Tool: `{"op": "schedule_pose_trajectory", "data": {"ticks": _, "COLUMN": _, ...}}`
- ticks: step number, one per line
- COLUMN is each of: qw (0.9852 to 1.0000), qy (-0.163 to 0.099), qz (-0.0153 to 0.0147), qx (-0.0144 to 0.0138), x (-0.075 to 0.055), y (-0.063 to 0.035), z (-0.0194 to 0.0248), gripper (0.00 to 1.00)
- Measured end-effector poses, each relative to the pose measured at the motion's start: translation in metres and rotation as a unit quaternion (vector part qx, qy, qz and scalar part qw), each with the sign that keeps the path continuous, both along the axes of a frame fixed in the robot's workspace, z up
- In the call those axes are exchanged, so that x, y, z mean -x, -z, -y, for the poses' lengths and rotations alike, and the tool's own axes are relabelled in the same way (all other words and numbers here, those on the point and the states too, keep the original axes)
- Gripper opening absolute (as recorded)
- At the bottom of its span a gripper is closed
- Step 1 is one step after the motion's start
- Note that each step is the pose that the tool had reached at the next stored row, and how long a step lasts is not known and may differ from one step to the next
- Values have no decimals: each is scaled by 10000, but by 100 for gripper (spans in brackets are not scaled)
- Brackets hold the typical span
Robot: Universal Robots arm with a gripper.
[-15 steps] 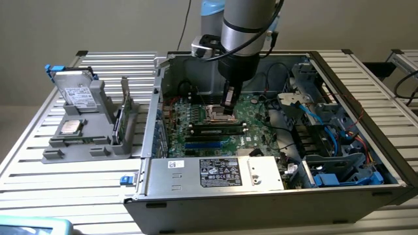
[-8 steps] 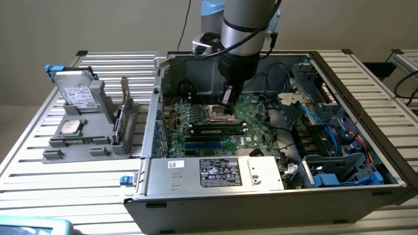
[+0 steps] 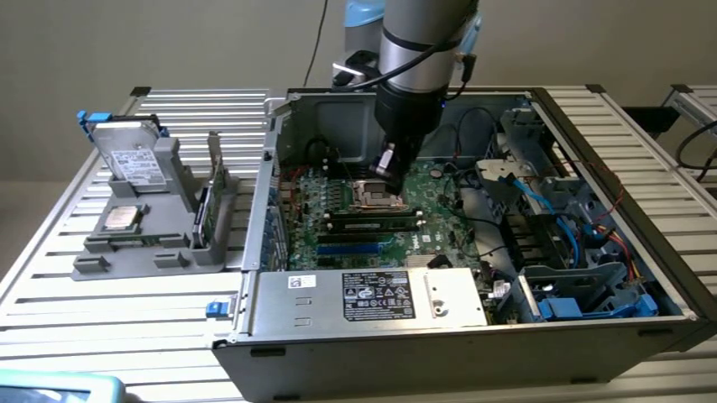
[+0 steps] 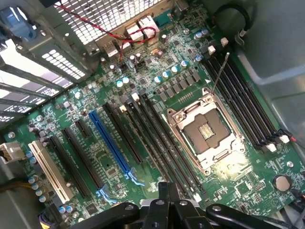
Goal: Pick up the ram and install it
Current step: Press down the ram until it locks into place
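Now your gripper point(image 3: 387, 172) is hovering inside open PC case point(image 3: 627, 277), above CPU socket point(image 4: 205, 131); jaws are shut on nothing. Ram point(image 3: 375, 223) is sitting in motherboard point(image 4: 95, 119) slot just beside socket. White label point(image 3: 378, 295) on power supply, writing unreadable.

Slatted metal table point(image 3: 134, 277) spans the frame. Open PC case point(image 3: 448, 336) sits on it, center to right. Grey holder point(image 3: 146, 243) sits on it at left, just beside the case, carrying a silver drive point(image 3: 133, 155) upright, a small square chip point(image 3: 119, 218) and a thin stick point(image 3: 203, 214) on edge. Light-blue object point(image 3: 50, 388) at lower left corner.
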State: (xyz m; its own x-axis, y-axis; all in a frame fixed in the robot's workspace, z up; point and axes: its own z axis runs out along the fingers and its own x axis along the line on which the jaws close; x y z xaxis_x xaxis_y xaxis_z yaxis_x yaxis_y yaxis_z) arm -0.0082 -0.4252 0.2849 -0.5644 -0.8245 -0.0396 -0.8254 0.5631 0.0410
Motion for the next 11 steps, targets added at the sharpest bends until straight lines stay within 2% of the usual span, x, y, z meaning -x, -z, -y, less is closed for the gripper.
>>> {"op": "schedule_pose_trajectory", "data": {"ticks": 4, "qw": 9996, "qy": 297, "qz": 1, "qx": -1, "x": 0, "y": -13, "z": 0, "gripper": 11}}
{"op": "schedule_pose_trajectory", "data": {"ticks": 7, "qw": 9987, "qy": 504, "qz": 0, "qx": 8, "x": 0, "y": -14, "z": 0, "gripper": 11}}
{"op": "schedule_pose_trajectory", "data": {"ticks": 11, "qw": 9959, "qy": 901, "qz": 0, "qx": 12, "x": 0, "y": -4, "z": 0, "gripper": 11}}
